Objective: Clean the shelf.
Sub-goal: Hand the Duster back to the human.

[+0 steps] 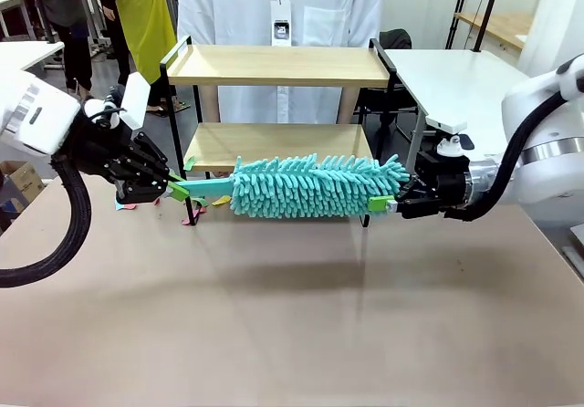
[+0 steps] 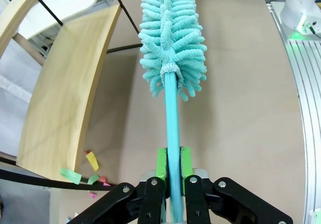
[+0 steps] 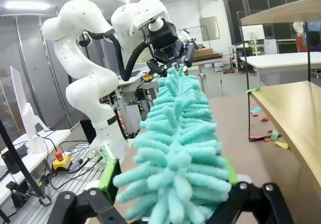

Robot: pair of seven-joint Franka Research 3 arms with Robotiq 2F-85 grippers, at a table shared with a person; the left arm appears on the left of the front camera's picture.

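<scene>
Risk here: left gripper (image 2: 170, 171) clenches the duster handle (image 2: 173, 118), right gripper (image 1: 391, 203) jaws loosely straddle the fluffy duster head (image 1: 315, 186); pulling apart could bend it, missing the shelf (image 1: 278, 65).

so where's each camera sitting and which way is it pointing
front: between the arms, facing the two-tier wooden shelf and a white-coated person; left pincer and right pincer show.
left wrist: above its shut green pads, looking along the fluffy teal duster.
right wrist: behind the duster's tip, facing the left arm.
All share the duster.
</scene>
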